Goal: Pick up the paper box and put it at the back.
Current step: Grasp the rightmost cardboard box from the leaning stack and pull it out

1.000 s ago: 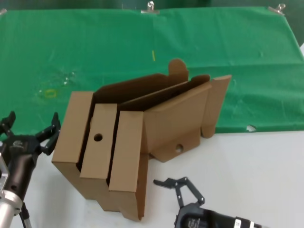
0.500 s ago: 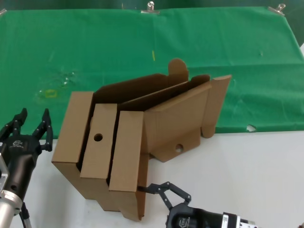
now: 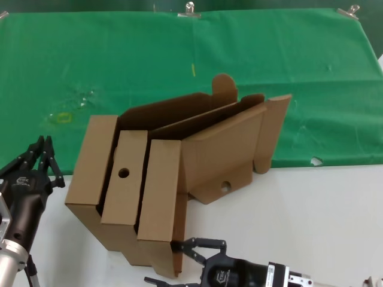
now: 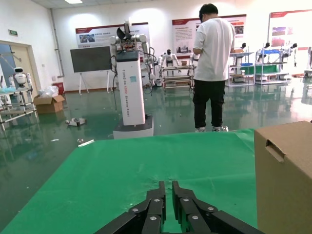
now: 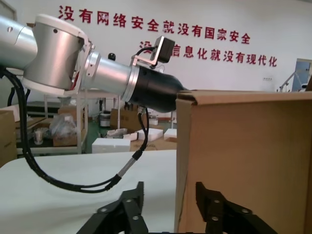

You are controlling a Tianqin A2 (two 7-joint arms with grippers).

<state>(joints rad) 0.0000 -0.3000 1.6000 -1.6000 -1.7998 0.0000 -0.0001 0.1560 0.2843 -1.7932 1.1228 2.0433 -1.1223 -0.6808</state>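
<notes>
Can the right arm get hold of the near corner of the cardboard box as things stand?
Probably yes. The right tool is open and level with the cardboard box, whose near corner edge sits between its fingers in the right wrist view, with nothing in between.

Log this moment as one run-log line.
left gripper: shut, left of paper box | right gripper: open, straddling box's near corner | box: on table, partly on green cloth, not lifted

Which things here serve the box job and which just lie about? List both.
Job: paper box; green cloth at the back; right gripper, open astride the box's near corner; left gripper, shut.
Lying about: binder clips; white tabletop.
</notes>
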